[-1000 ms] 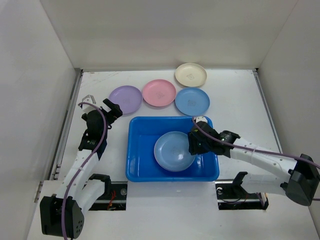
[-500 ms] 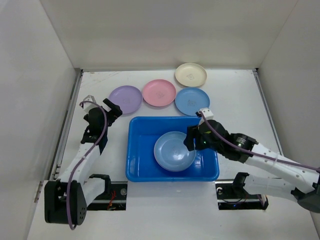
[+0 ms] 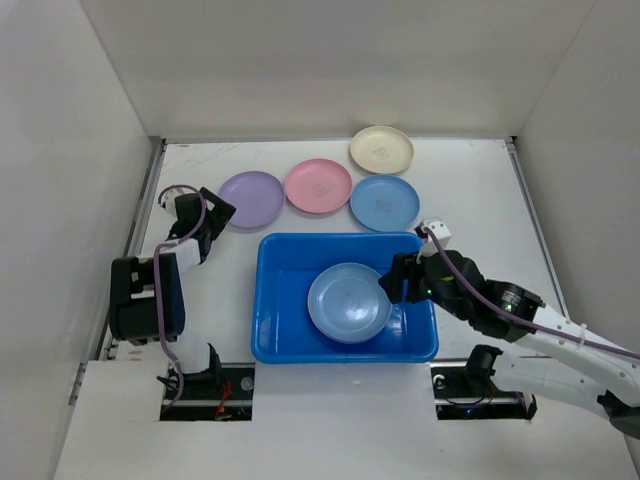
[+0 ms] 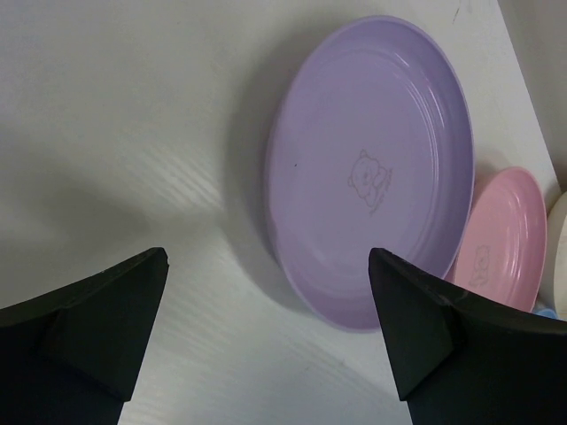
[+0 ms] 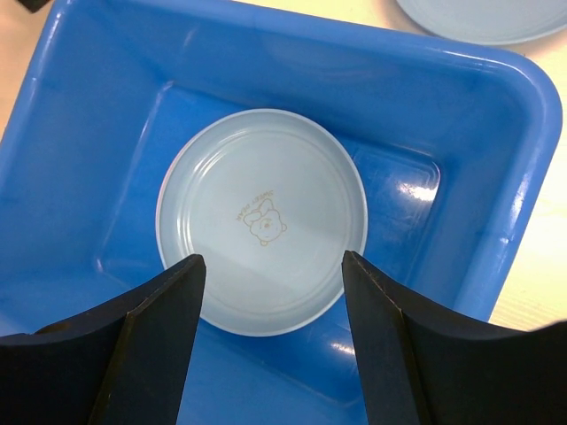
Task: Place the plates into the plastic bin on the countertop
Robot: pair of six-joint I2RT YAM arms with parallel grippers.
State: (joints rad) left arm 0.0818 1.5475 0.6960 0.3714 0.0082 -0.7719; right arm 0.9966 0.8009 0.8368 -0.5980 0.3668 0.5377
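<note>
1. One light blue plate lies flat inside the plastic bin, right of centre.
2. The right gripper hangs over the bin's right side, jaws apart, empty.
3. Behind the bin, on the countertop, lie the lilac plate, pink plate, second blue plate and cream plate.
4. The left gripper, off the bin's far-left corner, is spread wide and empty.

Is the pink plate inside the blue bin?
No, the pink plate lies on the white countertop behind the blue bin, which holds only a light blue plate.
</note>
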